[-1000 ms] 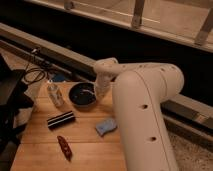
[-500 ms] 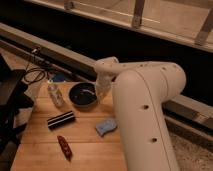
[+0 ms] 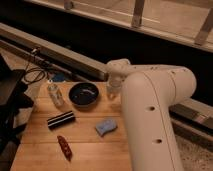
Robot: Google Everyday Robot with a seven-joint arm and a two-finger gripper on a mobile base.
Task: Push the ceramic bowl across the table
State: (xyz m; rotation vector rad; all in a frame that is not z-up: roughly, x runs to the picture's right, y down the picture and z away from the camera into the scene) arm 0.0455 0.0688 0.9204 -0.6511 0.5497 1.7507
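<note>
Lying near the ceramic bowl [image 3: 84,94] on the table [image 3: 85,142]: bottle [image 3: 54,93], dark bar [image 3: 61,120], blue sponge [image 3: 105,127], red item [image 3: 64,147]. Gripper [image 3: 114,89] hovering just right of bowl, finger state impossible to tell. Gripper moved sideways since earlier frame.

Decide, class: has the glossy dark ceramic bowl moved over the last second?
No. The dark ceramic bowl keeps its spot beside the small clear bottle on the wooden table; the gripper stays right of it.

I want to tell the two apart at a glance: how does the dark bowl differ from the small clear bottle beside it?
The ceramic bowl is wide, shallow and glossy dark; the clear bottle is narrow, tall and see-through. The bowl sits open-topped nearer the gripper; the bottle stands upright on the bowl's other side. Both rest near the table's far edge.
</note>
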